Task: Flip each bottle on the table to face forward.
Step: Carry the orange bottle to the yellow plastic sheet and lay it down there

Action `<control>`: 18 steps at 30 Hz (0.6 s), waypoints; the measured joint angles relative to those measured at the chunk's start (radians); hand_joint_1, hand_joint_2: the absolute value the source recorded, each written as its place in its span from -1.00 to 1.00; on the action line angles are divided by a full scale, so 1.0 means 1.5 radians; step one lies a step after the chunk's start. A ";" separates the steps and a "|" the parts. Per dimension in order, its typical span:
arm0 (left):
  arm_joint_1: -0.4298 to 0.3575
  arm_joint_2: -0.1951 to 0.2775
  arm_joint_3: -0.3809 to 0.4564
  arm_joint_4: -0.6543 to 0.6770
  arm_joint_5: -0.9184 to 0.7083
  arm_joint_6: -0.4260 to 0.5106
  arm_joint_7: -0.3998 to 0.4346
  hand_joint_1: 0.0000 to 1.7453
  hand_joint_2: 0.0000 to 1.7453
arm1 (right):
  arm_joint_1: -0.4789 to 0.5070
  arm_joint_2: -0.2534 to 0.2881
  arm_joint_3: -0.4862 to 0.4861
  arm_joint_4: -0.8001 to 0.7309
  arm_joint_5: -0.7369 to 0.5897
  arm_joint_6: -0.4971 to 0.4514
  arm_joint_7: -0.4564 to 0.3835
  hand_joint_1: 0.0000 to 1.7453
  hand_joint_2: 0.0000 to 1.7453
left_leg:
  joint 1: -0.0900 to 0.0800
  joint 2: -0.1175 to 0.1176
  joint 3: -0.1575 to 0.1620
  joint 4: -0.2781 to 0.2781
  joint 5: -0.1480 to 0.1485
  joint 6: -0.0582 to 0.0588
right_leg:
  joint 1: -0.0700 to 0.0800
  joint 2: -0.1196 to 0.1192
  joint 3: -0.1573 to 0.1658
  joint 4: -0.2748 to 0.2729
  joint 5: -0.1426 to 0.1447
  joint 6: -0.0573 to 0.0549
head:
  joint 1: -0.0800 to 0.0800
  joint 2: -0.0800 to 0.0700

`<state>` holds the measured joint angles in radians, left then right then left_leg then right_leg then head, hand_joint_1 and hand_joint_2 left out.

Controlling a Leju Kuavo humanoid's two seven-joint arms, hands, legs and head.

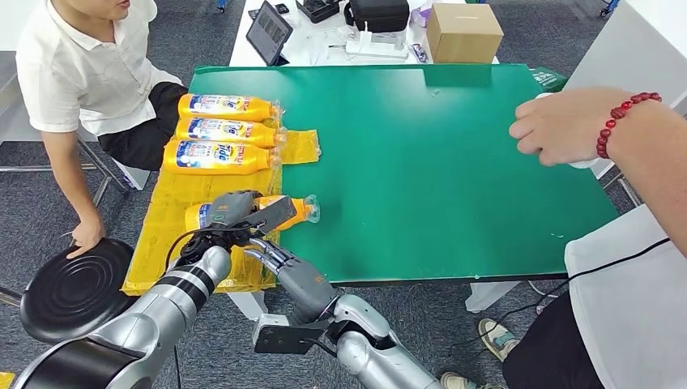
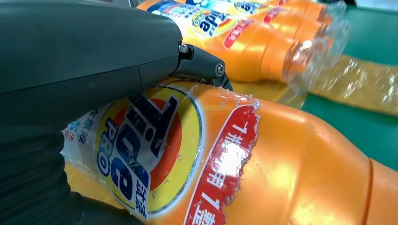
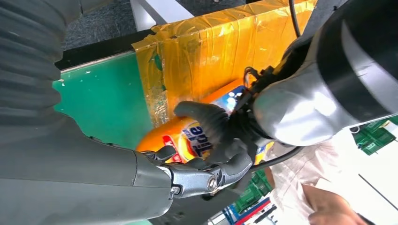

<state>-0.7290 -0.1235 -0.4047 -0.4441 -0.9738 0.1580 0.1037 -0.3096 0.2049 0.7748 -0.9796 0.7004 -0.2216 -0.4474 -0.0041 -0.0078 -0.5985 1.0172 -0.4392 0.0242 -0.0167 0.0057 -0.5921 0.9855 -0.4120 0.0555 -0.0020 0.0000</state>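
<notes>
— Left hand (image 1: 243, 209) is wrapped over the fourth orange plastic detergent bottle (image 1: 296, 212), the one lying nearest the front edge of the green table (image 1: 437, 162), on the yellow taped sheet (image 1: 162, 235) at the left side. It grips the body; the cap points toward the table's middle.

— And the right hand (image 1: 279, 261)?

— It holds nothing. Its fingers lie loosely spread just in front of and higher than that bottle; from its own wrist camera they seem close to the bottle, though I cannot tell if they touch.

— Which step is this?

— I'd judge the last bottle's turn. Three matching orange bottles (image 1: 219, 130) lie in a row behind it, labels up. On the gripped one the wrist camera already shows the round logo (image 2: 141, 154).

— Next move?

— Probably settling it label-up, parallel to the row, then letting go without rolling it.

— Anyone near?

— A seated person (image 1: 81, 65) at the left, another person's hand (image 1: 559, 126) at the right edge.
</notes>
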 joint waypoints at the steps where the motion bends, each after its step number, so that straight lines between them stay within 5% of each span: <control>1: -0.002 -0.002 -0.002 0.006 -0.003 -0.002 0.002 -0.92 1.00 | -0.001 0.001 0.002 0.002 -0.001 0.000 -0.001 -1.00 1.00 | 0.000 0.000 0.000 0.000 0.000 0.000 | 0.000 0.000 0.000 0.000 0.000 0.000 | 0.000 0.000; 18: 0.012 -0.024 0.030 0.022 0.074 -0.043 -0.110 -1.00 1.00 | -0.005 0.003 0.013 0.027 -0.017 -0.019 -0.008 -1.00 1.00 | 0.000 -0.002 0.001 0.000 0.000 0.000 | 0.000 -0.002 0.002 0.000 0.000 0.000 | 0.000 0.000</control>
<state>-0.7116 -0.1589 -0.3597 -0.4112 -0.8632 0.0934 -0.0615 -0.3168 0.2090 0.7941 -0.9387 0.6746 -0.2507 -0.4598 -0.0046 -0.0108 -0.5968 1.0172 -0.4390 0.0244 -0.0172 0.0028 -0.5887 0.9853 -0.4123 0.0553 -0.0019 0.0000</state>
